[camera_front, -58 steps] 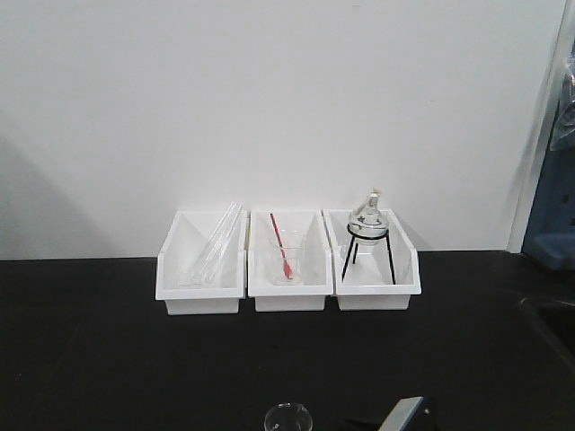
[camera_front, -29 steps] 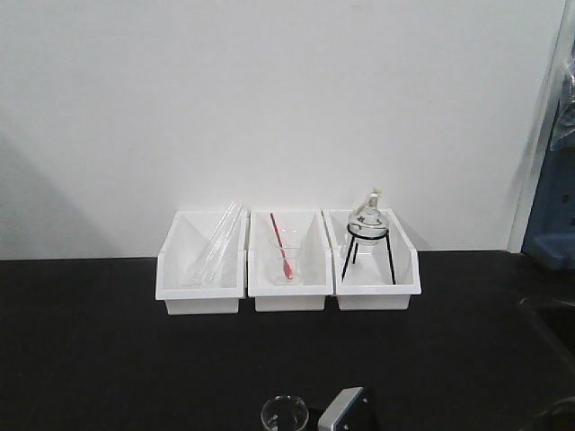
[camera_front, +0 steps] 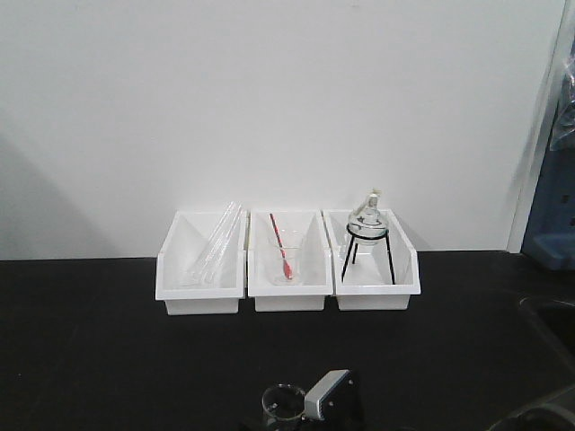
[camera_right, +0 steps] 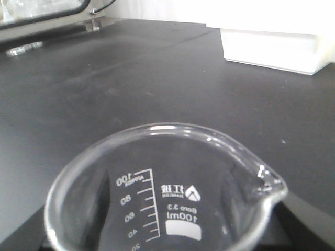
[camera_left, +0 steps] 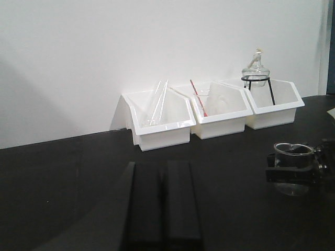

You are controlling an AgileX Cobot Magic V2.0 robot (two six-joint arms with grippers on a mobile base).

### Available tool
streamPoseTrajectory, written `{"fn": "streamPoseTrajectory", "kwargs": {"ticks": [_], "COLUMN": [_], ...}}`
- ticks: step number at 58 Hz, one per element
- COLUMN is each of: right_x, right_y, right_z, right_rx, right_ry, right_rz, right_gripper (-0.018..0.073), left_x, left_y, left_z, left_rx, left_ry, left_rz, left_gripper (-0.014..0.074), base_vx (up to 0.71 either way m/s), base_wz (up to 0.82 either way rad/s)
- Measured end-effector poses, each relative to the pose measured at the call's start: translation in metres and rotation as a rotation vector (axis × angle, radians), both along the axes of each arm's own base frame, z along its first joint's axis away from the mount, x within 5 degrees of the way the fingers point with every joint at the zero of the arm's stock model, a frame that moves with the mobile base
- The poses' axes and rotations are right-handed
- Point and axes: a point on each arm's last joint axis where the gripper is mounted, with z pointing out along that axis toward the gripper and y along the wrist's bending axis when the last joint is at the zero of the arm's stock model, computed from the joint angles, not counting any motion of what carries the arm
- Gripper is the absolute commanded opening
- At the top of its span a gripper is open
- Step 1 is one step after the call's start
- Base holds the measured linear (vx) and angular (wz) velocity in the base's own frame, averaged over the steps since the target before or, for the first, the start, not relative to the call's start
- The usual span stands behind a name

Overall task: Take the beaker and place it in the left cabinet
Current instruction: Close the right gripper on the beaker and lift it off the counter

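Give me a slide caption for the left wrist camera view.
Right fingers flank the beaker on the black bench, three white bins behind.

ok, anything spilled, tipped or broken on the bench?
Nothing stands out. The beaker is upright, empty and uncracked between the jaws of the right gripper. The three white bins sit in a straight row at the wall, contents inside. No spill on the black benchtop.

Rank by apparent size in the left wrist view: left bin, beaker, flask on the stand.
1. left bin
2. beaker, but it sits nearest the camera, so its lead over the flask is unsure
3. flask
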Motion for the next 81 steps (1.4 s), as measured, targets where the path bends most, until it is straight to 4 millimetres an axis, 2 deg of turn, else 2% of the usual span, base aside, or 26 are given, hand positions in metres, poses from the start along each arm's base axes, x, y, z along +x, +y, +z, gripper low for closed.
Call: {"fn": "streamPoseTrajectory", "kwargs": {"ticks": [5,9,13,24,26,27,35,42,48,56,69,81], "right_x": [0.000,0.000,-0.001,-0.015,-0.021,-0.045,-0.084,-0.127,-0.158,-0.186,-0.211,-0.218], "right_y": [0.001,0.002,0.001,-0.016,-0.021,-0.043,-0.069,-0.090,-0.106,-0.127,-0.143,-0.147], "right_z": [0.018,0.039,0.065,0.156,0.173,0.224,0.264,0.278,0.276,0.266,0.255,0.254], "right_rx": [0.021,0.011,-0.009,-0.099,-0.117,-0.152,-0.136,-0.122,-0.116,-0.098,-0.096,-0.089], "right_ry": [0.030,0.038,0.048,0.059,0.057,0.043,-0.008,-0.056,-0.079,-0.084,-0.115,-0.132], "right_rz": [0.012,0.020,0.011,-0.093,-0.124,-0.246,-0.337,-0.365,-0.398,-0.488,-0.550,-0.557], "right_gripper": [-0.0006,-0.0005,-0.0004,-0.0004,-0.0004,-0.0004,-0.0004,-0.0004,-0.0004,-0.0004,-0.0004,-0.0004], "left_x": [0.000,0.000,0.000,0.000,0.000,0.000,0.000,0.000,0.000,0.000,0.000,0.000], "left_y": [0.000,0.000,0.000,0.000,0.000,0.000,0.000,0.000,0.000,0.000,0.000,0.000], "left_z": [0.000,0.000,0.000,0.000,0.000,0.000,0.000,0.000,0.000,0.000,0.000,0.000], "left_rx": [0.000,0.000,0.000,0.000,0.000,0.000,0.000,0.000,0.000,0.000,0.000,0.000], "left_ry": [0.000,0.000,0.000,0.000,0.000,0.000,0.000,0.000,0.000,0.000,0.000,0.000], "left_rz": [0.000,0.000,0.000,0.000,0.000,0.000,0.000,0.000,0.000,0.000,0.000,0.000], "left_gripper": [0.0001,0.0001,0.0001,0.0001,0.0001,0.0001,0.0001,0.0001,0.0001,0.0001,0.0001,0.0001], "base_vx": [0.00,0.00,0.00,0.00,0.00,0.00,0.00,0.00,0.00,0.00,0.00,0.00], "base_wz": [0.00,0.00,0.00,0.00,0.00,0.00,0.00,0.00,0.00,0.00,0.00,0.00]}}
